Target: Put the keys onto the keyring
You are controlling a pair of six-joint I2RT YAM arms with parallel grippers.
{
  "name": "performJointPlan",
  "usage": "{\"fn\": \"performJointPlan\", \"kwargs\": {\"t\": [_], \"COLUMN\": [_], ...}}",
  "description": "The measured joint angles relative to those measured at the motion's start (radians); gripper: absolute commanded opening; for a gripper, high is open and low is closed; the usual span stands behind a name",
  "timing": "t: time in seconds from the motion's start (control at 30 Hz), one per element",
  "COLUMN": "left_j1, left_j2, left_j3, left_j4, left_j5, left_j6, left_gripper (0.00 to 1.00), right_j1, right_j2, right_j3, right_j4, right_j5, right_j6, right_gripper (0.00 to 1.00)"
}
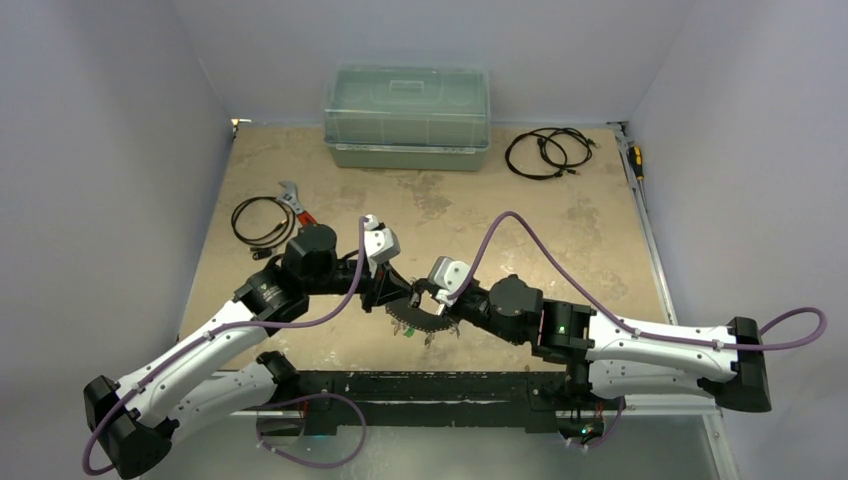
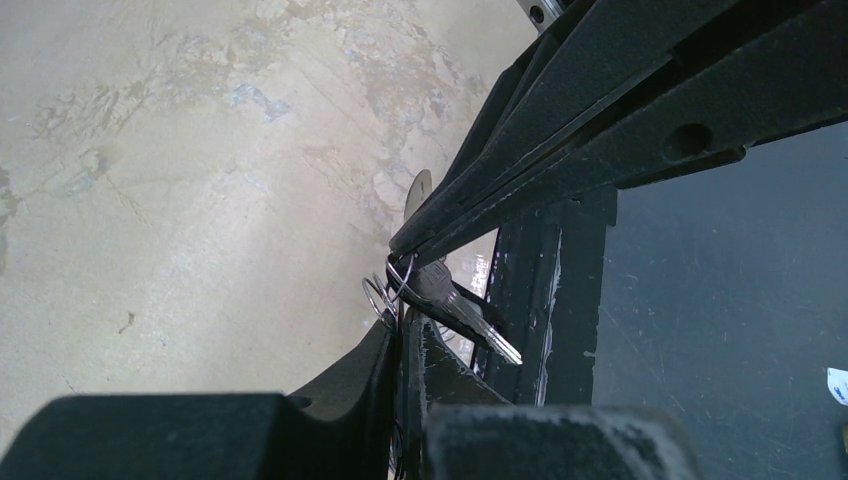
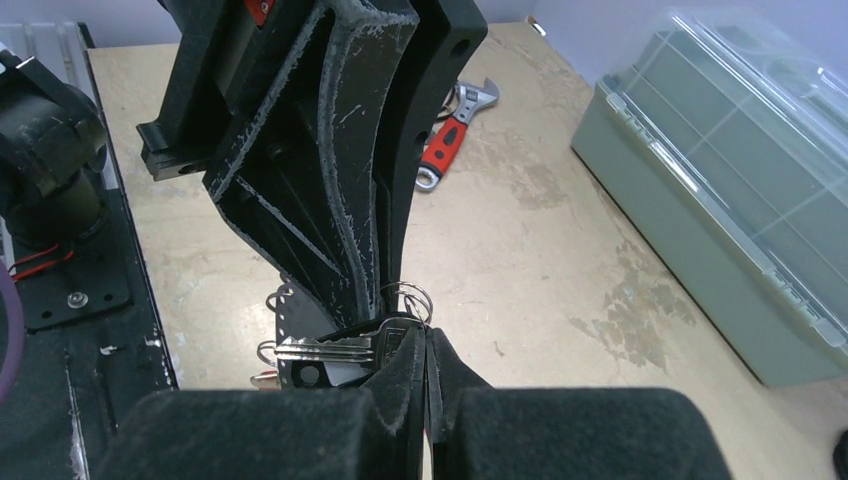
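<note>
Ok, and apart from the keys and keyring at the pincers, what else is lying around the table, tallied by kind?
Black coiled cable: 2
Red-handled adjustable wrench: 1
Clear-lidded storage box: 1
Yellow-handled tool at the right rim, kind unclear: 1
Total: 5

Pale grey walls [image 1: 90, 120] box in a tan, stained, scuffed tabletop [image 1: 300, 160] on three sides, under flat even light. Clear-lidded green bin [image 1: 407, 117] at the far edge, one black cable coil [image 1: 547, 152] just right of it, a second coil [image 1: 258, 220] at left with a red-handled wrench [image 1: 292, 203] beside it; black rail [image 1: 420, 385] along the near edge
</note>
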Motion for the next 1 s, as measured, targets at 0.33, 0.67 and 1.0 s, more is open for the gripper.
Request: {"fn": "performJointPlan", "kwargs": {"t": [0.33,0.67,1.0], "left_j1": [0.0,0.0,0.002], "left_j2": [0.003,0.006,0.006], "left_j3": [0.0,0.0,0.0], "left_j4": [-0.001,-0.001,-0.002], "left_j5": [-0.005,-0.005,-0.032], "left_j6": [0.0,0.0,0.0], "left_gripper": [0.0,0.0,0.0], "right_j1": [0.0,0.0,0.001], "right_j2": [0.035,0.061,0.114], "right_j3": [0.028,0.044,0.101], "right_j4": [-0.003,-0.002,-0.053], "right_j5": [0.02,0.022,0.077], "right_j6": [-0.008,-0.018,0.011], "right_gripper": [0.0,0.0,0.0]}}
